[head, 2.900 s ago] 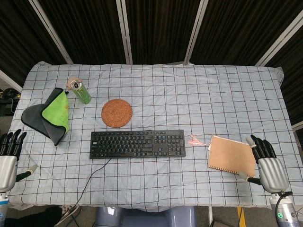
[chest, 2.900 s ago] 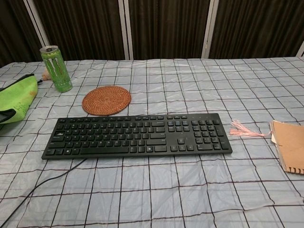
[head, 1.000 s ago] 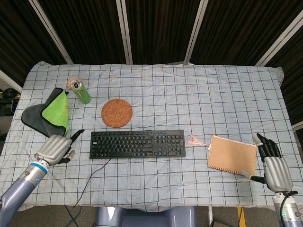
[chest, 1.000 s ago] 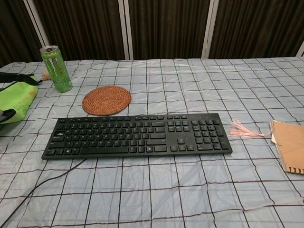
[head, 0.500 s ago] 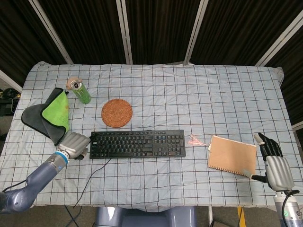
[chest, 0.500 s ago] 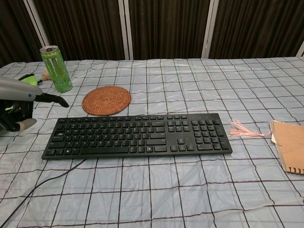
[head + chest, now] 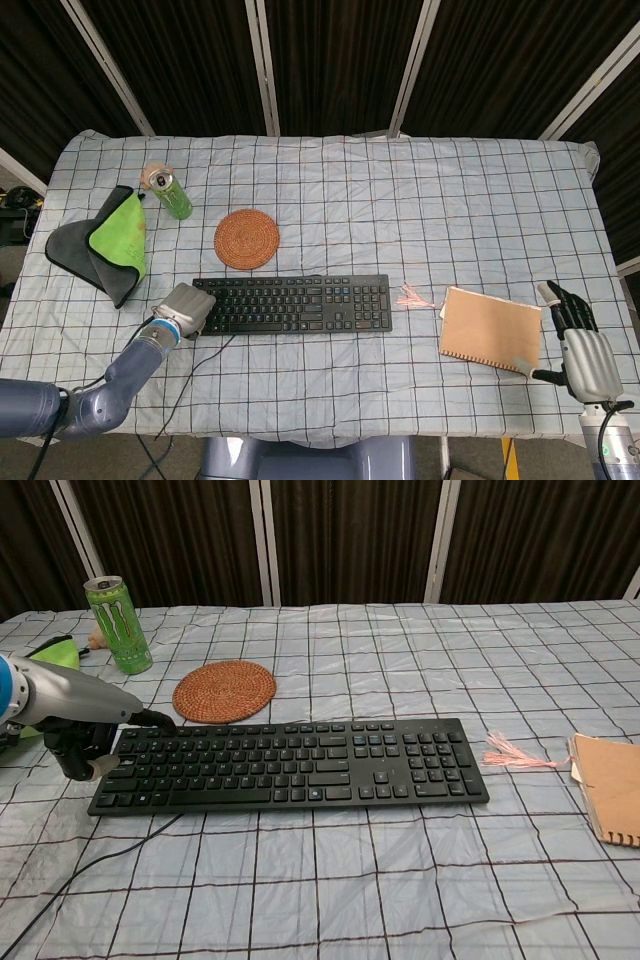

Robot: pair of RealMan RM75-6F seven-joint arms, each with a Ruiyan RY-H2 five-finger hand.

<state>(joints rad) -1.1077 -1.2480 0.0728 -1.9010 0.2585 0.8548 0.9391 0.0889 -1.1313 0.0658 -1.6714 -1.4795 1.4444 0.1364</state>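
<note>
Head view shows a tall green drinks can (image 7: 174,197) standing upright near the far left of the checked tablecloth (image 7: 400,190); its contents cannot be seen. A long black corded keyboard (image 7: 292,304) lies flat near the front edge. The left hand (image 7: 186,309) rests at the keyboard's left end, fingers curled down onto it. The right hand (image 7: 578,344), fingers apart, holds nothing, just beside a brown spiral-bound notebook (image 7: 490,329).

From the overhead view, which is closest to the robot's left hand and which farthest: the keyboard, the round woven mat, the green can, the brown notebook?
From the left hand:
1. Keyboard, right beside it.
2. Woven mat, behind, slightly right.
3. Green can, further back.
4. Brown notebook, far right.
</note>
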